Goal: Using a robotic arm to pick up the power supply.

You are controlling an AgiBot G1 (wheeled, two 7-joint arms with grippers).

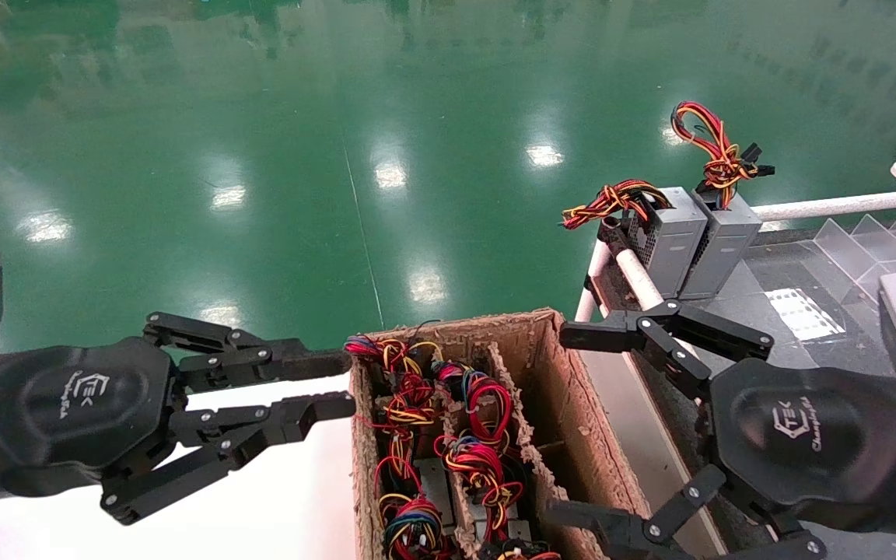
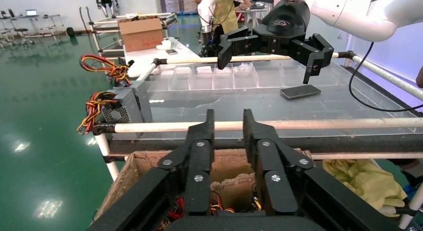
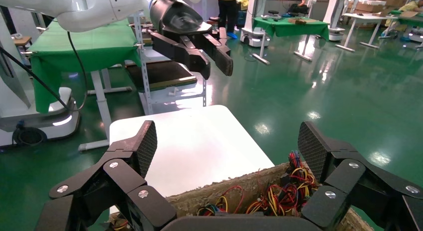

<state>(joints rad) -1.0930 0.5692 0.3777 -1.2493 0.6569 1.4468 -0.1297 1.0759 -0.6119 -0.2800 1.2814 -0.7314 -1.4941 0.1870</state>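
Right claw splayed wide, left claw narrow — both flank the ragged cardboard carton.

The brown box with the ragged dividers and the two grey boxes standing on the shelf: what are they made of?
The brown carton looks like raw corrugated cardboard: matte, with frayed, fibrous divider edges. The two grey power supplies look like sheet metal with a dull satin finish, one face perforated; red, yellow and black wires, probably plastic-sheathed, sprout from their tops.
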